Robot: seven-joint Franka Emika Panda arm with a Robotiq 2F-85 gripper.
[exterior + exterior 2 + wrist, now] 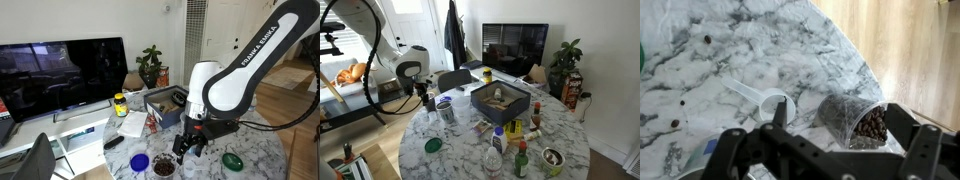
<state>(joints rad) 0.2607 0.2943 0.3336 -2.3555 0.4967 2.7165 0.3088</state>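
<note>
Hovering gripper [188,150] over marble table [790,40] | jaws spread wide, pinching nothing | clear cup of dark brown pieces [855,118] on table right under the fingers | white plastic scoop [765,98] lying near cup, not touching

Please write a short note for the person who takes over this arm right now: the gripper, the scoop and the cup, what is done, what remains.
The gripper is open and holds nothing. It hangs well above the table.
The cup of brown pieces stands upright below the gripper. The white scoop lies beside it on the marble and looks empty. A green lid lies farther off.
Done: nothing is grasped.
Left: scoop and cup are both untouched.
</note>
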